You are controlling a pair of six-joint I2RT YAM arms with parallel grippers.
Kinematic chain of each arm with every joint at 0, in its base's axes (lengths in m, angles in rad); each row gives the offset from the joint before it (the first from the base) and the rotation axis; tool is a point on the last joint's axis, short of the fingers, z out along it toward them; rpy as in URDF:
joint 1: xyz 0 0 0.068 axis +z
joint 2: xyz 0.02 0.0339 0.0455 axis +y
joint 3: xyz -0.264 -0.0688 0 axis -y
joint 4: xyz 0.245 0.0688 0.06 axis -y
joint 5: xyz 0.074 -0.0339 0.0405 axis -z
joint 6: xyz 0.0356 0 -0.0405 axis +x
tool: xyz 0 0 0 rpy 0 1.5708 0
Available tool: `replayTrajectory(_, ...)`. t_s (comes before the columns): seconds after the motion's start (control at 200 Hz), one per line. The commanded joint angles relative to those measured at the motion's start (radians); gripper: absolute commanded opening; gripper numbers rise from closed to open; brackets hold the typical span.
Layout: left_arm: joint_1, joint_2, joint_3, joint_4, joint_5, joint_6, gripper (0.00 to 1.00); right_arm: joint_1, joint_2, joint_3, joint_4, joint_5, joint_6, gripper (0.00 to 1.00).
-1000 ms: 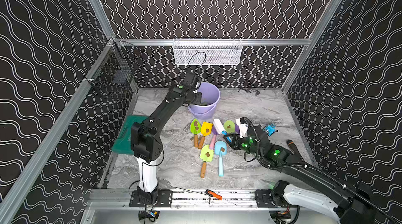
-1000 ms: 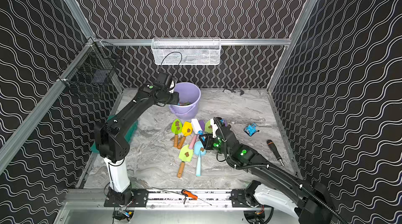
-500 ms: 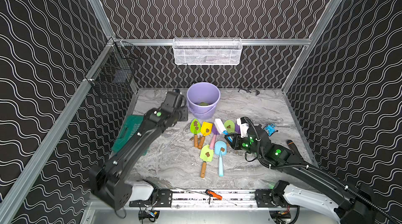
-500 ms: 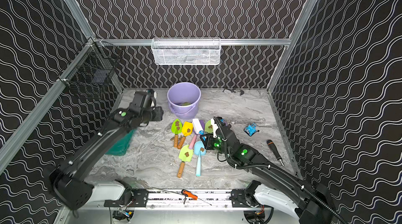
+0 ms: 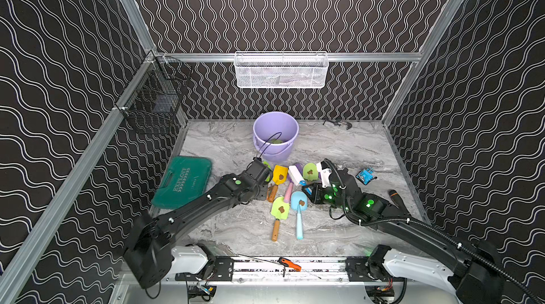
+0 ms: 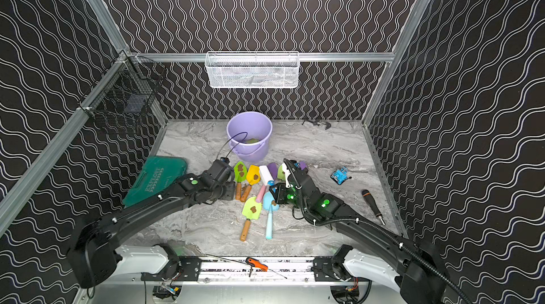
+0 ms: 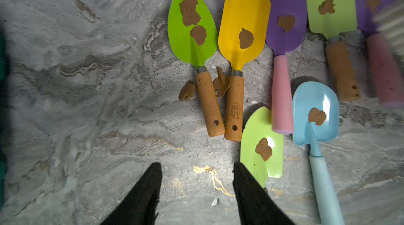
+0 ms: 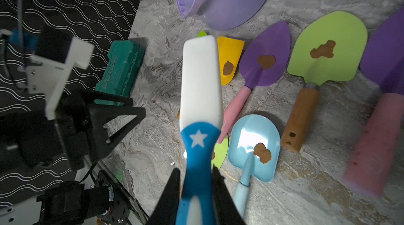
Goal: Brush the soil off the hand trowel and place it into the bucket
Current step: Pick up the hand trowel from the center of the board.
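Several hand trowels lie in front of the lilac bucket point(image 5: 277, 155) point(image 6: 249, 152), each blade carrying brown soil point(image 7: 189, 11). Nearest my left gripper point(image 7: 196, 167) point(image 5: 261, 191) are a bright green trowel point(image 7: 192, 38) and a yellow trowel point(image 7: 242, 16), both with wooden handles. That gripper hovers open and empty just short of the handle ends. Loose soil clumps point(image 7: 222, 82) lie between the two handles. My right gripper point(image 8: 196, 169) point(image 5: 312, 193) is shut on the blue handle of a white-headed brush point(image 8: 201, 77) point(image 6: 265, 174) held over the trowels. A green trowel blade point(image 5: 276, 141) lies inside the bucket.
A green tool case point(image 5: 182, 181) lies left of the trowels. A white mesh basket point(image 5: 280, 69) hangs on the back wall and a black wire basket point(image 5: 156, 101) on the left wall. A small blue object point(image 5: 365, 175) and a black screwdriver point(image 5: 396, 196) lie at the right.
My left arm has swung from the bucket's rim back and down to the trowel handles, and its jaws have opened wider. The right gripper has stayed put with the brush.
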Motion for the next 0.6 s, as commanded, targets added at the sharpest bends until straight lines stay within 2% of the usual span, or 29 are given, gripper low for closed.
replayTrajectory(0.0,-0.014,0.064,-0.011,0.105,0.001,-0.011,0.56,0.004,-0.006,0.012,0.006,0.017,0.005,0.0)
replayTrajectory(0.145,-0.018,0.145,-0.014,0.147,-0.004,-0.009,0.56,0.005,-0.025,-0.004,0.006,0.026,0.012,0.0)
replayTrajectory(0.595,-0.018,0.271,0.005,0.194,-0.049,0.011,0.51,0.005,-0.03,-0.034,0.041,0.022,0.017,0.0)
